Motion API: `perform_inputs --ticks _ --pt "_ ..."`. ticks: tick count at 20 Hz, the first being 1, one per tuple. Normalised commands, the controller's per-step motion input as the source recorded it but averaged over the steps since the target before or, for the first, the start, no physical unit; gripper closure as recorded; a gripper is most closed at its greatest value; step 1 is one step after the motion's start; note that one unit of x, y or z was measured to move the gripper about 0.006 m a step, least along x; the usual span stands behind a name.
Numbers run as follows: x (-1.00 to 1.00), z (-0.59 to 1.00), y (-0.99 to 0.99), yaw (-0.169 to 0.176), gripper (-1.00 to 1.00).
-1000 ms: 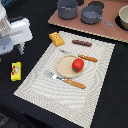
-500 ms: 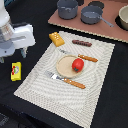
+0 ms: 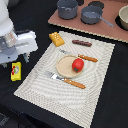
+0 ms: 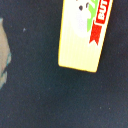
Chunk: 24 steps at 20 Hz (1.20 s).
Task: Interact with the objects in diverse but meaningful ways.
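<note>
Arm barely shifted; yellow packet (image 3: 16, 71) lies lengthwise, at an angle to placemat (image 3: 45, 97) edge

Glossy yellow packet (image 4: 86, 34), woven placemat (image 3: 65, 92)

Only the arm (image 3: 17, 45) has moved, and only a little. Over the last second its white wrist block, at the exterior view's left, has slid slightly toward the near edge and a touch toward the exterior view's right. Its lower edge now sits closer above the packet (image 3: 16, 71) than before, so the gap between them looks smaller in the exterior view. The shift is plainer in the second half second than in the first. The gripper's jaws have not changed.
</note>
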Motion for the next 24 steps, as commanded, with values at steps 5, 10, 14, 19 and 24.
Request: perform_inputs --ticks 5,10,14,19,24 --pt "0.01 -0.21 -0.24 0.000 -1.00" --pt "0.00 -0.24 -0.26 0.000 -1.00" --pt "0.00 -0.25 -0.28 0.000 -1.00" --pt "0.00 -0.24 -0.27 0.000 1.00" --pt "0.00 -0.25 -0.27 0.000 1.00"
